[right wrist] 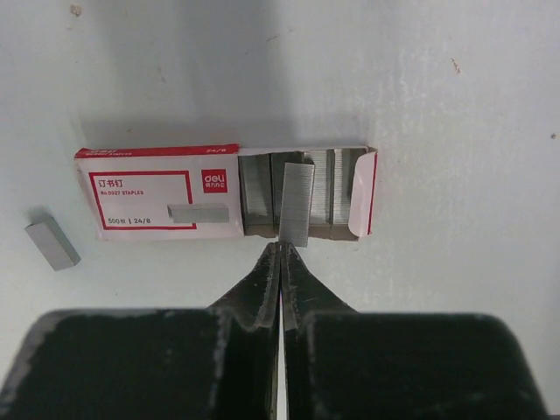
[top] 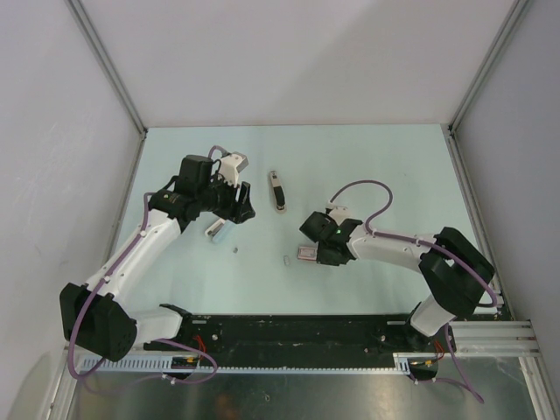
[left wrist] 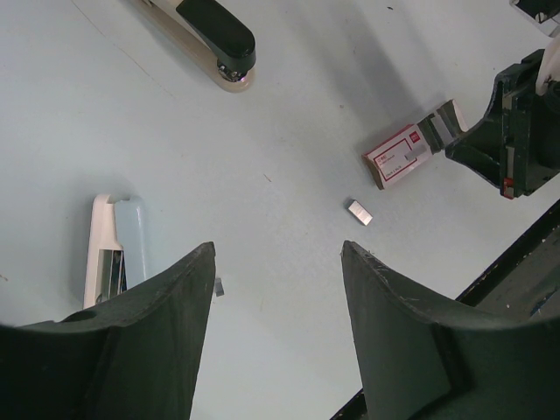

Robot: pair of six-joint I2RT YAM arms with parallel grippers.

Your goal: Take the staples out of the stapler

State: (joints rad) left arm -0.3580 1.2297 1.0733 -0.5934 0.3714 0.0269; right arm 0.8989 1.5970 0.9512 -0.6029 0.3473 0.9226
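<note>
A light blue and white stapler (left wrist: 114, 254) (top: 216, 229) lies opened on the table, its metal channel showing. It sits just left of my left gripper (left wrist: 276, 249) (top: 236, 210), which hovers open and holds nothing. My right gripper (right wrist: 282, 246) (top: 317, 255) is shut, its tips at the near end of a staple strip (right wrist: 296, 203). That strip lies slanted across the open end of a red and white staple box (right wrist: 157, 199) (left wrist: 398, 157) (top: 306, 254). I cannot tell whether the strip is pinched.
A black and beige stapler (top: 278, 190) (left wrist: 219, 39) lies closed farther back. A loose staple strip (right wrist: 52, 243) (left wrist: 359, 212) (top: 286, 260) lies left of the box. A tiny metal piece (left wrist: 219, 286) (top: 234, 250) lies near the opened stapler. Grey walls enclose the table.
</note>
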